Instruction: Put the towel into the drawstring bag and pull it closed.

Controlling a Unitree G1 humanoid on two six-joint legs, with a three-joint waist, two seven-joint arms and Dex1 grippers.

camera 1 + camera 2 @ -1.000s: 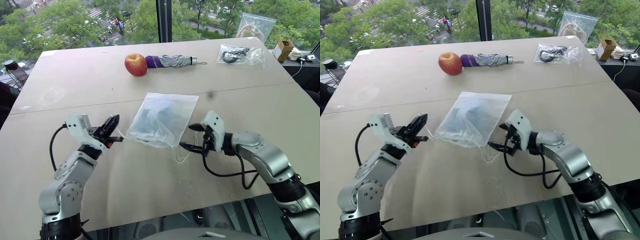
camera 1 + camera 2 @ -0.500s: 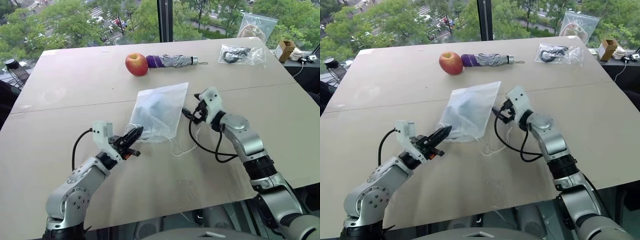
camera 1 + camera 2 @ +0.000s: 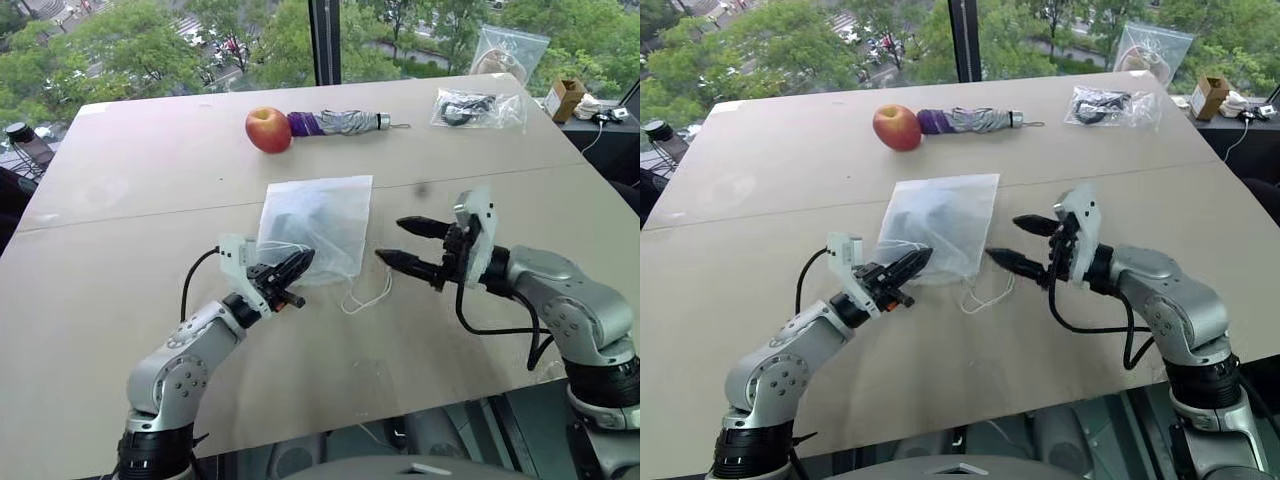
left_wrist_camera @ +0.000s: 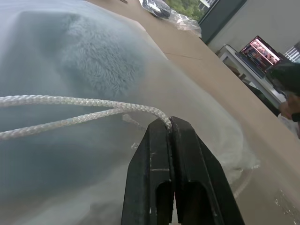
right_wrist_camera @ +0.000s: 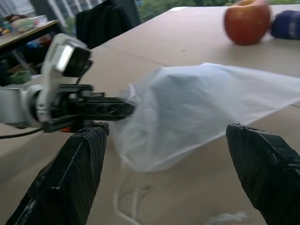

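So the drawstring bag (image 3: pixel 318 222) is lying flat around the middle of the worktop (image 3: pixel 120 260), and you can see the towel (image 4: pixel 89 51) inside it as a fuzzy blue-ish shape through the thin white fabric. The left tool (image 3: pixel 297 266) sits at the bag's near-left corner with its two black fingers pressed tight together, clamped on a white cord (image 4: pixel 84 110); the left wrist view shows the doubled cord running right into the pinch. The right tool (image 3: pixel 408 243) is just off the bag's right edge, pointing left toward it, fingers spread wide apart with nothing between them and not touching the bag. A loose loop of drawstring (image 3: pixel 362 297) lies on the worktop at the bag's near-right corner, between the two tools. Can't tell from here whether the mouth is cinched fully shut. Farther back there's a red apple (image 3: pixel 268 130) touching a folded grey and purple umbrella (image 3: pixel 340 123), and over at the far right a clear plastic bag with something dark in it (image 3: pixel 478 108). Another clear bag (image 3: pixel 510 48) sits past the far right corner.
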